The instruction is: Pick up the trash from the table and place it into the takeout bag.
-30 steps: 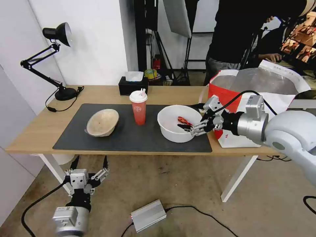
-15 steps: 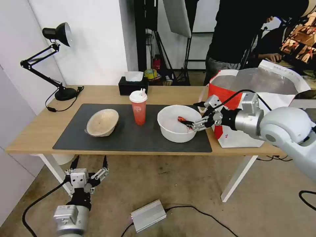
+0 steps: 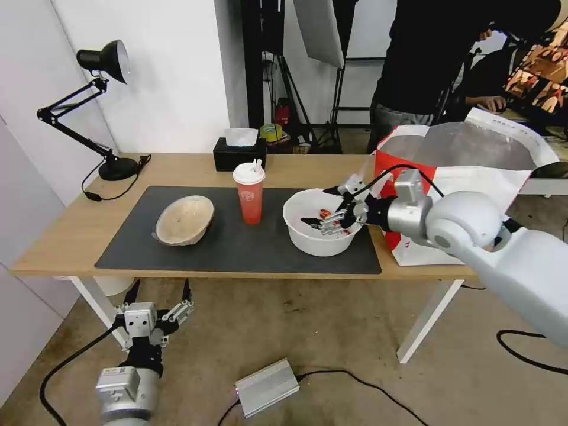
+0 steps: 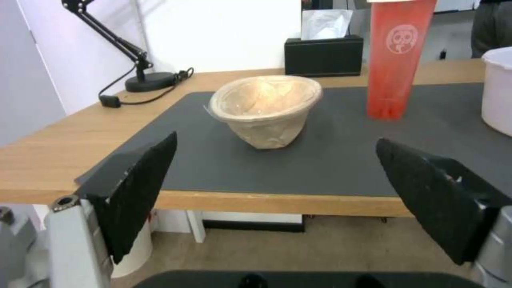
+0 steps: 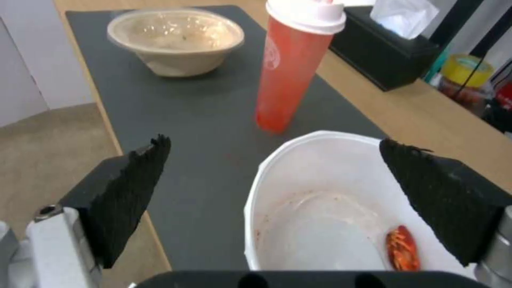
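On the table (image 3: 71,231), a dark mat (image 3: 236,251) carries the trash. A white bowl (image 3: 319,234) (image 5: 320,200) holds a red wrapper (image 3: 324,213) (image 5: 401,248). Left of it stand a red cup with a white lid (image 3: 249,192) (image 5: 291,68) (image 4: 397,60) and a beige pulp bowl (image 3: 184,220) (image 4: 265,110) (image 5: 176,40). My right gripper (image 3: 322,207) (image 5: 273,140) hovers open just above the white bowl, its jaws spread across the opening. The takeout bag (image 3: 467,177) stands open at the table's right end. My left gripper (image 3: 160,285) (image 4: 276,139) is held open in front of the table's front edge, level with the pulp bowl.
A black tissue box (image 3: 239,152) (image 4: 324,56) sits at the table's back edge behind the cup. A black desk lamp (image 3: 100,89) stands at the back left corner. On the floor lie a silver box (image 3: 266,387) and cables.
My right gripper has moved left, from the white bowl's right rim to over its middle, staying open. The left arm has barely moved.
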Available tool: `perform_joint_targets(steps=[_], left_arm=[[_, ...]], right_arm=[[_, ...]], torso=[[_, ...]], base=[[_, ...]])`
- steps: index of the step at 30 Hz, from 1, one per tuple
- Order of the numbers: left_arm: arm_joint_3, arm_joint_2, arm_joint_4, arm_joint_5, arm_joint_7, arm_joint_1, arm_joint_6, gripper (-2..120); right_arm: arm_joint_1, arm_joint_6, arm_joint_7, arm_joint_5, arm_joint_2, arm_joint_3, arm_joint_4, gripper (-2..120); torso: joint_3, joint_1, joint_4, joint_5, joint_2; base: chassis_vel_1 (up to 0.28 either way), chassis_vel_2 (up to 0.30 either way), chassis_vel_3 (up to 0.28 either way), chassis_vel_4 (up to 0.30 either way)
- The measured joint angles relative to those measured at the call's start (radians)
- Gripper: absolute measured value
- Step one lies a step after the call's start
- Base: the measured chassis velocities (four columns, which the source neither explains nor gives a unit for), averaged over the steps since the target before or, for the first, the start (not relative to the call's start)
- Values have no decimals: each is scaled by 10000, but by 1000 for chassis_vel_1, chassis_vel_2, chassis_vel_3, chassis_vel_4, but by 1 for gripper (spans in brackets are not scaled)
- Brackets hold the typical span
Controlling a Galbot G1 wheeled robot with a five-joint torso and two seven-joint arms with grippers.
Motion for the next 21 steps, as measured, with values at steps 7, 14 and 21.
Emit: perform_joint_targets(steps=[7,14,21], left_arm=[[-7,-22,0,-3,-3,-20,4,100],[-34,-45,-87,-7,-4,41,6,100],[-68,-38,-125,-18,-9,69,7,100]], right_arm=[[187,-311,179,1,267,-256,-145,100],[291,-744,414,5,497,-479,-308,100],[204,-1129,696,-15,652,-578,-451,100]], torso=[[0,0,0,0,0],[-1,0,0,1,0],[-1,-2,0,1,0]], base=[[0,0,0,0],[0,0,0,0],[0,0,0,0]])
